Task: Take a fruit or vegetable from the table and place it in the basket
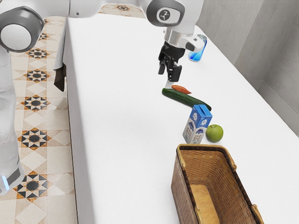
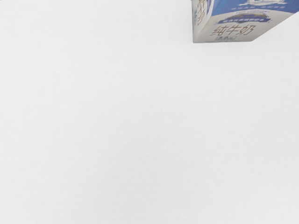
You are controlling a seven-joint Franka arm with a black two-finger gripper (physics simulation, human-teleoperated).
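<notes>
Three foods, cucumber (image 1: 187, 98), orange root (image 1: 181, 89) and green apple (image 1: 214, 133), lie on the surface (image 1: 121, 126) outside the basket (image 1: 180, 193); the tool (image 1: 168, 76) hangs above, spread wide.

The milk carton (image 2: 238, 23) reads "纯牛奶" in brown — its smaller print illegible.

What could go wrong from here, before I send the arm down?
The cucumber lies close alongside the orange vegetable, so the open gripper might nudge one while reaching for the other. The green apple sits beside the upright milk carton; a grasp there could tip it. The long cucumber may snag the basket.
</notes>
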